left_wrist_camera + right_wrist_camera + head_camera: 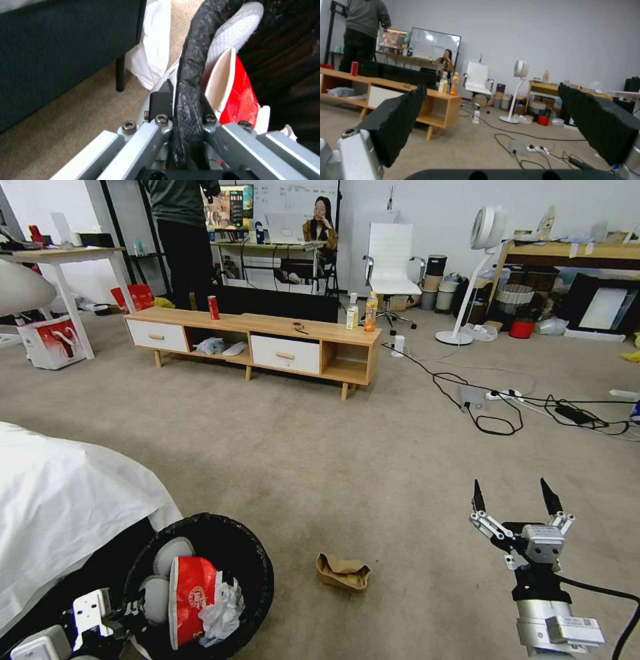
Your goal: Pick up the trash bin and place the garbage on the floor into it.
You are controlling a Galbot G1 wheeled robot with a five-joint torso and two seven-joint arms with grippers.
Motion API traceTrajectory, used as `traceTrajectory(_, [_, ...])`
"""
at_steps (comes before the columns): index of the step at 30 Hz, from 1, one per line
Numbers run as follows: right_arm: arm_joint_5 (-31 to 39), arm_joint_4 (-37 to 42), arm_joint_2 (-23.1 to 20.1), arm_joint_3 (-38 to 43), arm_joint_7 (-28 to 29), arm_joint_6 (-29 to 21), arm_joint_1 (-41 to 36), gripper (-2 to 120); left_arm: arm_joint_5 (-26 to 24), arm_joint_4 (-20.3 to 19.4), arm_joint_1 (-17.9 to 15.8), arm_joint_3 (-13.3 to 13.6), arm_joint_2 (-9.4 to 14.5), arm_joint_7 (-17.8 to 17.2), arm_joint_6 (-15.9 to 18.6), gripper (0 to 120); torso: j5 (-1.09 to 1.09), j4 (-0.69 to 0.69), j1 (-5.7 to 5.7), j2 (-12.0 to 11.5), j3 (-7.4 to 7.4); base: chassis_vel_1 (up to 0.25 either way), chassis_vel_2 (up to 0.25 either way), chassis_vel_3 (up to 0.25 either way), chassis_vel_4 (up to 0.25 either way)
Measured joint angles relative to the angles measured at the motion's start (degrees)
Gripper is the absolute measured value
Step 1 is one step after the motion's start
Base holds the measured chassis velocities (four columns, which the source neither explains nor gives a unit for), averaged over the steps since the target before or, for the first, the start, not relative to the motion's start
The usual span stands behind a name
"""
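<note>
The left gripper [186, 112] was seen clamped on the black-bagged rim of the trash bin [257, 570], one finger inside the rim and one outside, as the left wrist view showed. In the head view the left gripper [100, 613] lay at the bin's near-left edge, low in the picture. The bin was held at the robot's lower left, beside a white sheet [60, 500] draped over dark furniture; whether it rested on the floor [320, 460] or was lifted could not be told. Inside it a crushed red-white cup [190, 597], crumpled white tissue [220, 613] and pale rounded pieces [172, 553] were gathered.

The right gripper [513, 497] was held out with its fingers spread wide and nothing between them, above bare carpet at the robot's lower right. In the right wrist view its two black pads [400, 125] stood well apart.

A tan cardboard tray [343, 571] was left lying on the floor just to the right of the bin, between the bin and the right gripper and apart from both.

Farther off, a low wooden cabinet [313, 330] stood across the room with an upright red can [214, 307] and two bottles [361, 312] on top. Black cables [493, 413] ran across the carpet to the right, near a white standing fan [483, 247].
</note>
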Motion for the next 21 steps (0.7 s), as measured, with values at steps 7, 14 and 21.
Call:
traceTrajectory(7, [0.13,-0.18,-0.13,-0.29,-0.01,-0.01,0.55,100,-0.13,0.02,0.02,-0.26,-0.01,0.0,0.0,2,0.0,-0.01,-0.01,0.0,-0.01,-0.003,0.009,0.007,-0.012])
traceTrajectory(14, [0.13,-0.61,-0.48,-0.44,-0.23,-0.07,1.09,100,-0.2,0.1,-0.03,-0.32,-0.01,0.01,0.0,2,0.0,-0.01,-0.01,0.0,-0.01,0.0,0.0,0.0,0.0])
traceTrajectory(21, [0.96,-1.19,-2.22,-1.08,-1.23,-0.96,3.28,100,-0.2,0.17,-0.17,-0.22,-0.02,0.02,0.0,2,0.0,0.0,0.0,0.0,-0.01,0.0,0.0,0.0,0.0])
